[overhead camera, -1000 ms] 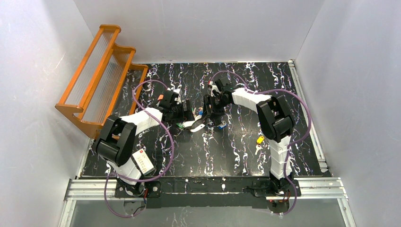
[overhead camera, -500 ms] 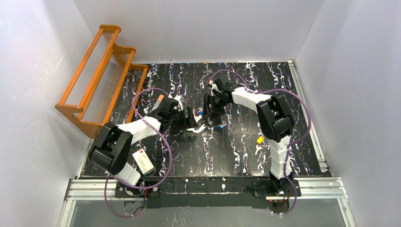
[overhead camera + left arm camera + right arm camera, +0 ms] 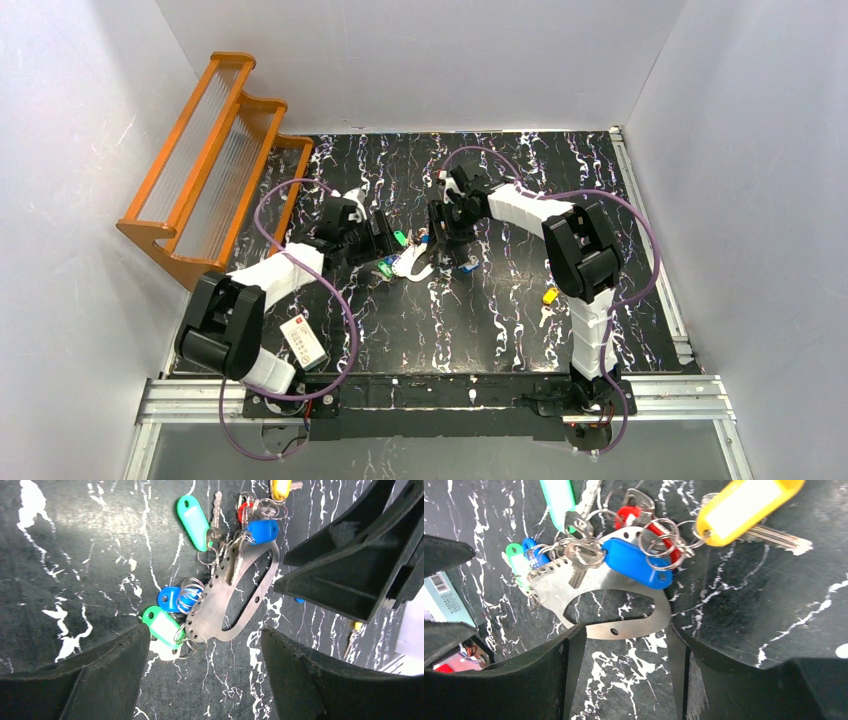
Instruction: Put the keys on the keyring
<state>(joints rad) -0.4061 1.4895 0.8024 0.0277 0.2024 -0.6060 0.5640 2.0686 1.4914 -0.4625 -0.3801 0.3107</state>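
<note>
The keyring [image 3: 220,605], a pale oval metal loop with small holes, lies flat on the black marbled table [image 3: 500,320]. It also shows in the top view [image 3: 412,263] and the right wrist view [image 3: 624,625]. Keys with green [image 3: 192,515], blue [image 3: 262,530], red [image 3: 646,522] and yellow [image 3: 744,507] tags cluster on small rings along its edge. My left gripper [image 3: 205,647] is open just short of the loop's near end, also seen from above [image 3: 385,240]. My right gripper [image 3: 624,635] is open and straddles the loop's plain band, also seen from above [image 3: 438,243].
A loose yellow-tagged key [image 3: 549,296] lies to the right near the right arm. An orange slatted rack [image 3: 215,150] stands at the back left. A small white card with a red label [image 3: 303,343] lies by the left arm's base.
My left gripper has risen a little and shifted slightly to the left, uncovering the green and blue tags. The right gripper has stayed at the loop.
</note>
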